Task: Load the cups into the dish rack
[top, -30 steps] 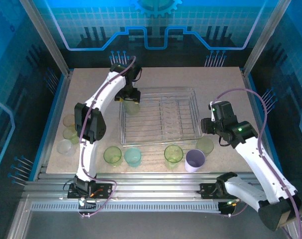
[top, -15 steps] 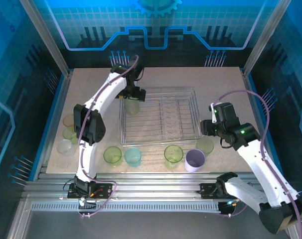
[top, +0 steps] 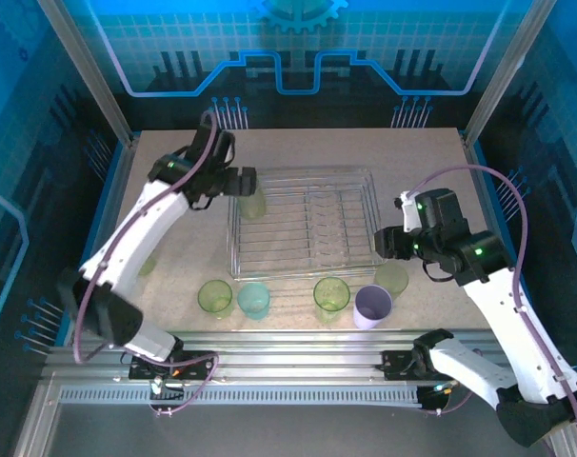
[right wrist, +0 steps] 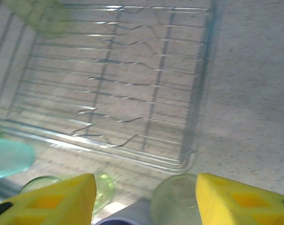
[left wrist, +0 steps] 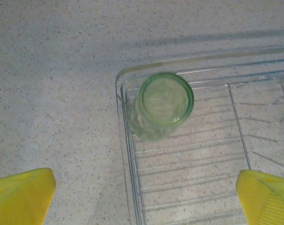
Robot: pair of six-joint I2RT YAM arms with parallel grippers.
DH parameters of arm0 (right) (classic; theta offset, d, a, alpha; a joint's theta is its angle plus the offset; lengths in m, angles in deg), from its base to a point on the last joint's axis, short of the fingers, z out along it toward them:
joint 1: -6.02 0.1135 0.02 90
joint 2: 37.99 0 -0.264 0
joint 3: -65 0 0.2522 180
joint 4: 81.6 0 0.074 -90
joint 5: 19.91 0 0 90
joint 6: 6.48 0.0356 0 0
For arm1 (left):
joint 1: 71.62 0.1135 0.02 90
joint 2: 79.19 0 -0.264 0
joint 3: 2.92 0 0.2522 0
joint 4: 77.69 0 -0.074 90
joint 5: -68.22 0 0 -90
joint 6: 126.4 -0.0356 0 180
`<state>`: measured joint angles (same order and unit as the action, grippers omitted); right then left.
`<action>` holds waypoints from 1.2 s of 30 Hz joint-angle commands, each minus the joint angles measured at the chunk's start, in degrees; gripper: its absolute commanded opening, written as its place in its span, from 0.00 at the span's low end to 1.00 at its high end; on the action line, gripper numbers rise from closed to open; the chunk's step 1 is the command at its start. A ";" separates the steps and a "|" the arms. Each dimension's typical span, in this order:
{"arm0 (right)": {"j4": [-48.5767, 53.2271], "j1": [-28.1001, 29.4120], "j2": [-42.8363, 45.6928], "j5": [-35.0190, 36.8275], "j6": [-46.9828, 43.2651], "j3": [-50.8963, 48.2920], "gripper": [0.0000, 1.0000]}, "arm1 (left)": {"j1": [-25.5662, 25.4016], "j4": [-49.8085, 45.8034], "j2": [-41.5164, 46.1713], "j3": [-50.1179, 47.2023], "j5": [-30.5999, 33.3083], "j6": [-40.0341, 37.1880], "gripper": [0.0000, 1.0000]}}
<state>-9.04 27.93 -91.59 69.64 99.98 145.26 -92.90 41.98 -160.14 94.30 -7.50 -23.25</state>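
Note:
The silver wire dish rack [top: 308, 227] lies mid-table. One yellow-green cup [top: 253, 204] stands mouth down in its far left corner [left wrist: 164, 104]. My left gripper [top: 243, 181] hovers open just left of that cup, its yellow fingers [left wrist: 21, 196] wide apart and holding nothing. In front of the rack stand a yellow-green cup [top: 214, 296], a teal cup [top: 253, 300], another yellow-green cup [top: 331, 295], a lavender cup [top: 372, 307] and a pale cup [top: 391, 277]. My right gripper [top: 389, 244] is open above the pale cup [right wrist: 177, 202], which stands well below its fingers [right wrist: 245, 199].
My left arm stretches across the table's left side, covering most of the cups there; one greenish rim [top: 146, 266] peeks out beside it. Bare tabletop lies right of the rack [right wrist: 254, 93]. Metal rails [top: 288, 357] run along the near edge.
My left gripper has let go of the yellow-green cup in the rack corner and drawn back to the left, its arm swinging outward. My right gripper has edged slightly towards the rack.

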 commanded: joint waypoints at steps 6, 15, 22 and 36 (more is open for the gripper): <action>6.49 10.69 -4.14 -6.65 0.06 1.45 0.58 | -0.43 22.50 19.81 -25.85 -14.66 3.01 0.99; 5.88 17.77 -10.52 -4.10 -3.13 -1.28 0.56 | -0.43 29.01 29.92 -38.09 -22.88 8.05 0.99; 6.83 21.77 -16.26 -2.46 -4.82 -0.24 0.53 | -0.39 29.04 30.76 -38.64 -23.95 9.37 0.99; 6.49 25.36 -22.95 1.00 -3.90 -0.02 0.41 | -0.43 28.22 30.98 -39.34 -23.78 9.67 0.99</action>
<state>-3.99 52.15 -113.47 69.40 96.07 144.32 -92.90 69.56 -130.06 55.64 -29.86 -13.83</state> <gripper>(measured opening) 0.412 0.992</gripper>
